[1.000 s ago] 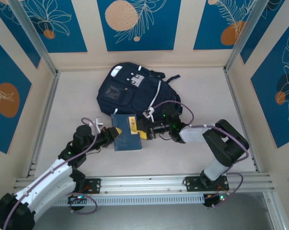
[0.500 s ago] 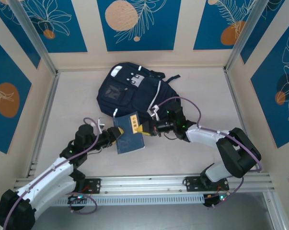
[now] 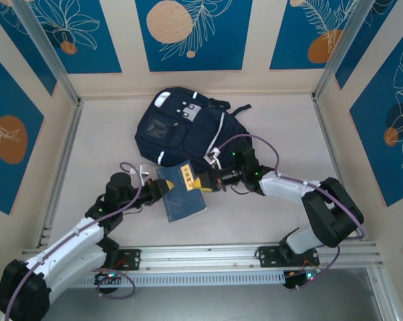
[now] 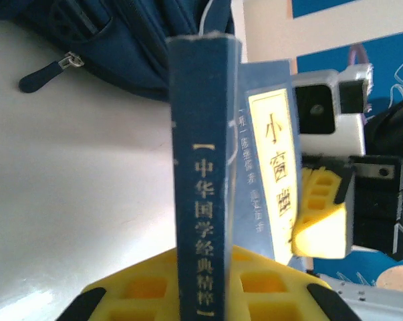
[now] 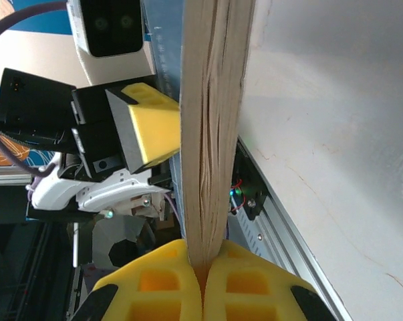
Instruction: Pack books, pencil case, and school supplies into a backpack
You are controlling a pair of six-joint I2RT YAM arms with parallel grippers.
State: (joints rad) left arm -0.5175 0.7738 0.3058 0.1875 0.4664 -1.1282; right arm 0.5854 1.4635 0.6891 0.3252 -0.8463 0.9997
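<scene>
Tabletop: pale and smooth (image 3: 281, 134), boxed in by walls, with an aluminium rail (image 3: 201, 257) along its near edge where both arms were bolted.
Left tool: (image 3: 163, 190) reached in from the near left; its yellow fingers (image 4: 141, 287) were clamped on the left edge of the navy book (image 3: 182, 195), the pads pressed to either side of the spine (image 4: 201, 200).
Navy book: held between the two tools over the tabletop, turned at a slant, cover up in the top view; gold characters ran down the spine and a yellow label (image 3: 186, 175) sat by its far edge. It was one volume, held clear of the tabletop.
Right tool: (image 3: 202, 182) came from the right; its yellow fingers (image 5: 154, 287) were closed tight on the book's page edges (image 5: 211, 134).
Backpack: navy, lying flat on the tabletop (image 3: 184, 127) just beyond the book, the book's far corner at its near edge; a zipper pull (image 4: 51, 72) hung loose.
Walls: cream with blue panels (image 3: 193, 33) bearing orange discs and leaf outlines.
</scene>
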